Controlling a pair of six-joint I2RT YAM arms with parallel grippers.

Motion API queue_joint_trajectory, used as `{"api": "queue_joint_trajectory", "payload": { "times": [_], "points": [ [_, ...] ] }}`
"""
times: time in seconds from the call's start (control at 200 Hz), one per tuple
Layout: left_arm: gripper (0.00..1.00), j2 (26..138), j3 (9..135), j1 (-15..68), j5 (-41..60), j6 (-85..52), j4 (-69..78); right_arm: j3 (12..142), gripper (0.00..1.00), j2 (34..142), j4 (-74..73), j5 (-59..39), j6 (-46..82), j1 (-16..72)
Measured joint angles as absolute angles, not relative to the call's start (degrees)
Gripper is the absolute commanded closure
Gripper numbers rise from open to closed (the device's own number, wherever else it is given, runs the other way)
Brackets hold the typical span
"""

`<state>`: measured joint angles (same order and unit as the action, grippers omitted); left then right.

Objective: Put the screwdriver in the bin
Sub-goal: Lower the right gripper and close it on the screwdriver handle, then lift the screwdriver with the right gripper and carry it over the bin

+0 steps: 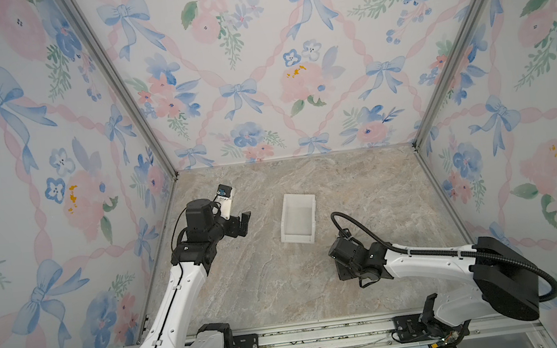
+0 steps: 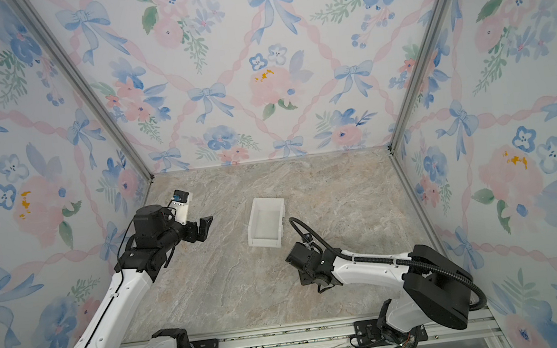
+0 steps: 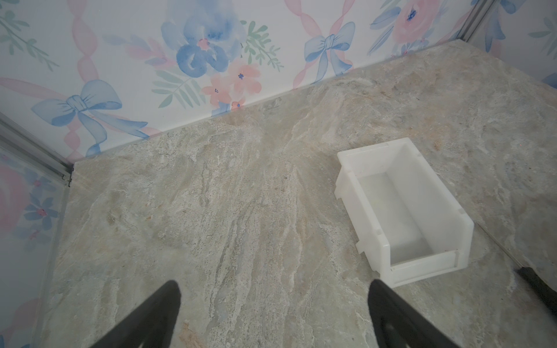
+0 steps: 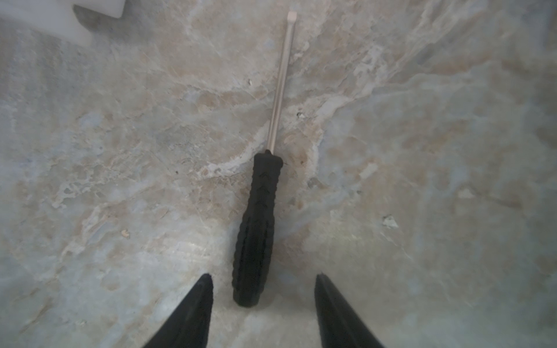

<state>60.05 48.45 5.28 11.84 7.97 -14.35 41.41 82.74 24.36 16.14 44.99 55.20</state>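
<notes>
Right of center in both top views, the right arm (image 1: 425,261) was bent down to the tabletop (image 1: 265,285), just below and right of the white bin (image 1: 298,240). Wrist cam showed the right hand (image 4: 263,275) with fingers parted, one on each side of the screwdriver (image 4: 256,229) handle's butt end, gaps on both sides, so no grip. Screwdriver lay flat on the tabletop, shaft pointing away from the hand, outside the bin. Left hand (image 1: 241,224) sat center left, fingers spread wide, nothing between them, well apart from the bin.
</notes>
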Motion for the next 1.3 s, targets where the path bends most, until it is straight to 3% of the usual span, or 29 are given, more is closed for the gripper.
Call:
{"api": "queue_joint_trajectory", "payload": {
  "times": [0.46, 1.01, 1.3],
  "points": [
    [0.02, 59.3, 48.4, 5.3, 11.4, 8.6, -14.7, 44.6, 0.55, 89.2, 23.3, 16.8, 46.1, 53.5],
    [0.02, 59.3, 48.4, 5.3, 11.4, 9.5, -14.8, 44.1, 0.78, 88.9, 22.7, 17.4, 47.5, 53.3],
    [0.02, 59.3, 48.4, 5.3, 11.6, 9.9, -14.8, 43.5, 0.78, 84.8, 23.9, 18.0, 47.4, 53.3]
  ]
}}
